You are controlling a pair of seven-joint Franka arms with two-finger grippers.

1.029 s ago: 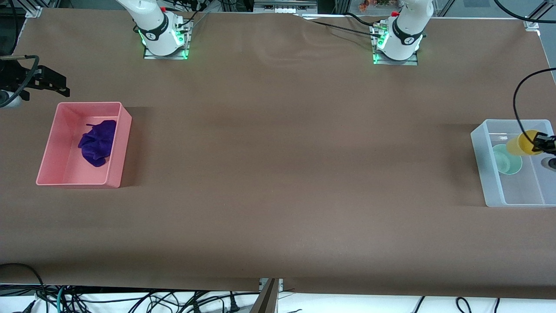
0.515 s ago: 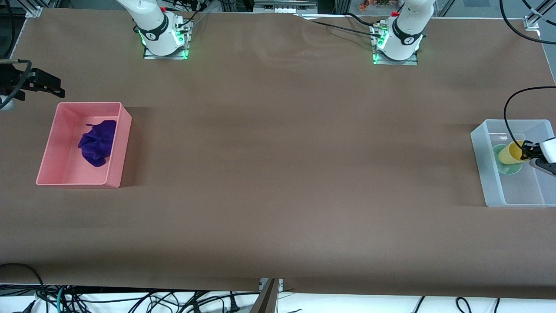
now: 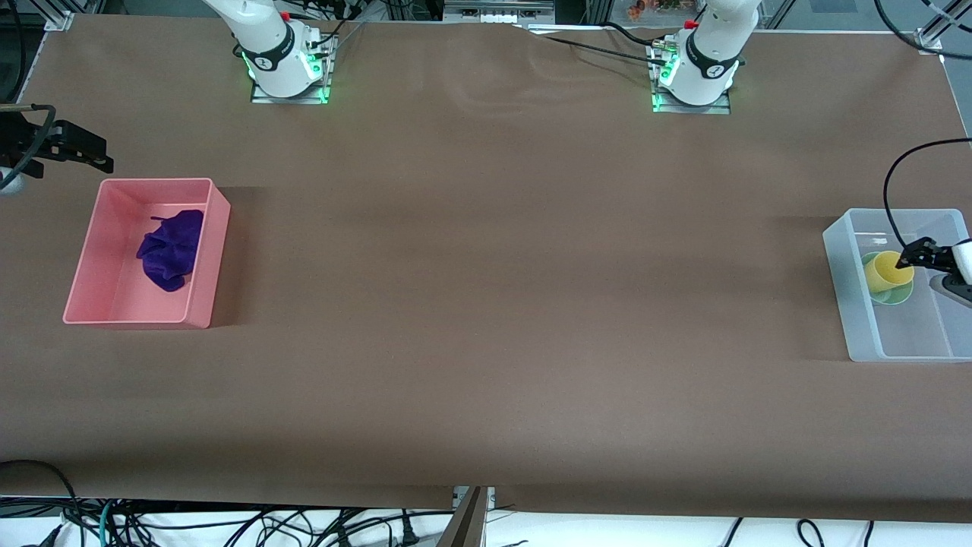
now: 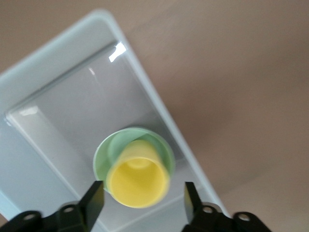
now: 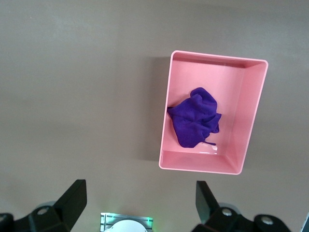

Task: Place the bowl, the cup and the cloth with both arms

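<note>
Yellow cup (image 3: 886, 271) sitting in green bowl (image 3: 897, 295), inside clear bin (image 3: 845, 292). Left gripper (image 4: 140, 202) over bin, fingers wide apart, holding nothing. Purple cloth (image 3: 170, 248) in pink bin (image 3: 209, 254). Right gripper (image 5: 140, 199) waiting up high, fingers wide, empty.

yellow cup (image 3: 886, 272) in green bowl (image 3: 896, 293); purple cloth (image 3: 170, 248) bunched

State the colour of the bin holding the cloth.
Pink bin; the right wrist view shows it best.

Desk (image 3: 486, 304) middle: bare between both bins.
Clear bin (image 3: 843, 289): cup (image 3: 890, 271) nested in bowl (image 3: 900, 295), walls close around.
Pink bin (image 3: 205, 258): cloth (image 3: 170, 249) inside.
</note>
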